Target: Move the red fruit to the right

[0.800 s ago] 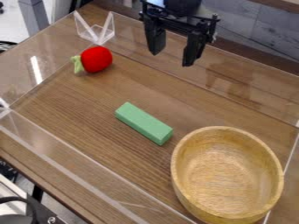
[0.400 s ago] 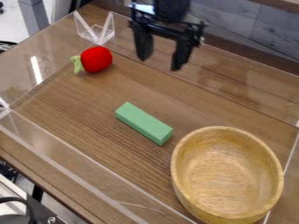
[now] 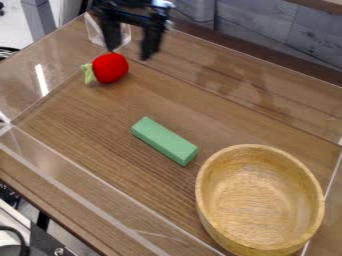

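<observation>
Wood-grain tabletop [image 3: 254,105] inside low clear walls, grey backdrop behind. Jaws spread wide, empty, pointing down. Gripper [image 3: 127,38] hovering just above and behind fruit [image 3: 108,66], not touching. Fruit at far left of table, green cap facing left wall, upright or tilted hard to tell. Nothing gripped, nothing shifted right; task looks barely begun, only approach under way. Left to do, judging from layout: descend, close on fruit, carry right, release. Block [image 3: 164,140] mid-table, bowl [image 3: 261,199] near right corner, both well apart from fruit. Upper gripper and arm cut off at top edge. Clear folded thing behind fruit unreadable. Fingertip height over table unclear from single view.
</observation>
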`<state>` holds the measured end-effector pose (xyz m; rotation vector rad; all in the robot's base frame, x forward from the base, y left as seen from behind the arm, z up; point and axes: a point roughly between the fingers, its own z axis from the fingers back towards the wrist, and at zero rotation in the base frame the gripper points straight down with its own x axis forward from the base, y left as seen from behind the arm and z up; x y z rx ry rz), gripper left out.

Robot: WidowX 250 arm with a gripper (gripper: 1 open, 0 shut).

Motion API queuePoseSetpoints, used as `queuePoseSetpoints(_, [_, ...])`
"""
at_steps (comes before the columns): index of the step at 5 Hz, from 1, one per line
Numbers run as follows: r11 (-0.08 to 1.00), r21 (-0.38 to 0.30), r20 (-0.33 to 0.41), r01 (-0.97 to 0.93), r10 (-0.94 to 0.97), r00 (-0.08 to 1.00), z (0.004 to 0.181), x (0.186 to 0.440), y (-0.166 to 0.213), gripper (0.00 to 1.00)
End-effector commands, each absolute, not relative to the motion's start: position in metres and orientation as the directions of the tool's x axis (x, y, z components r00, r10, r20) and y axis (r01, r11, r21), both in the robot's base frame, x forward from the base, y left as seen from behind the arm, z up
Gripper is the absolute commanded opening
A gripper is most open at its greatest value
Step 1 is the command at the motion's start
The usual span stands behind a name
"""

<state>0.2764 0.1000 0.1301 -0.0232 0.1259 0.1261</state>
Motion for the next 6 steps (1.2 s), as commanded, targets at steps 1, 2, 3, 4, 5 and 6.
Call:
queuePoseSetpoints(1, [0.995,0.002,-0.07,-0.098,0.098,0.993,0.141,0.292,0.117,1.0])
queuePoseSetpoints(2, [0.996,0.008,-0.08,-0.088,0.088,0.993,0.136,0.299,0.121,1.0])
queuePoseSetpoints(3, [0.996,0.009,-0.094,-0.089,0.089,0.992,0.126,0.296,0.118,1.0])
queuePoseSetpoints(4, [0.996,0.014,-0.104,-0.088,0.089,0.991,0.117,0.293,0.114,1.0])
queuePoseSetpoints(5, [0.996,0.013,-0.104,-0.09,0.091,0.99,0.109,0.292,0.112,1.0])
queuePoseSetpoints(6, [0.994,0.013,-0.099,-0.109,0.11,0.989,0.112,0.292,0.119,1.0])
